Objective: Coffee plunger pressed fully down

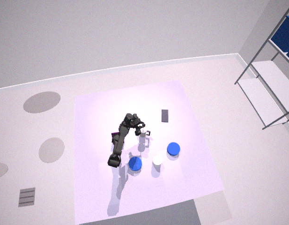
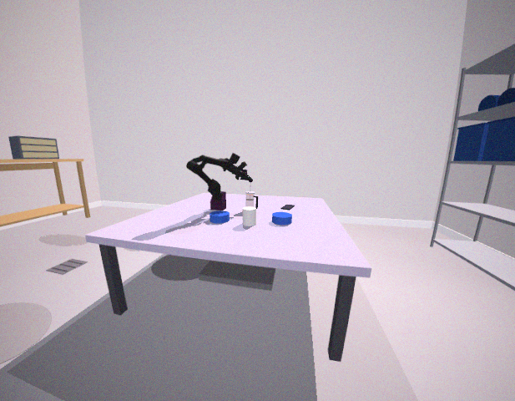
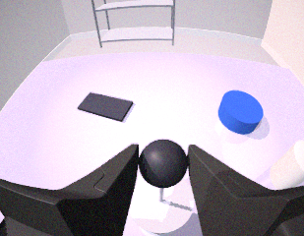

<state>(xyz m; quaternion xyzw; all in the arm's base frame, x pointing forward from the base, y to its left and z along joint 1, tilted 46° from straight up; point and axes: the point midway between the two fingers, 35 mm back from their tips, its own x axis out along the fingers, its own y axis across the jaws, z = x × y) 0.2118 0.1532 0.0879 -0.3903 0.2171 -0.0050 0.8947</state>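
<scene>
Look at the glossy black ball knob (image 3: 163, 163) of the plunger: your wrist view has it dead centre, pinched between the two dark fingers of the end effector (image 3: 162, 157), which is clamped on it from both sides. Below the knob a thin pale rod (image 3: 161, 195) drops into the clear glass coffee press (image 2: 249, 199), standing upright near the middle of the pale lilac table (image 2: 291, 254). From the exterior view the knob rides well above the press lid, so the plunger is up. The black arm (image 2: 205, 168) arches over from its dark purple base block (image 2: 218, 200) and reaches down onto the knob.

Around the press you've got a white cylindrical cup (image 2: 249, 215) just in front of it, a flat blue round puck (image 2: 219, 216) towards the arm's base, and a second blue round puck (image 2: 281, 217) on the other side. A flat dark grey rectangular slab (image 1: 164, 115) lies further back. Off the table, a grey metal shelf rack (image 2: 446, 172) holds blue boxes.
</scene>
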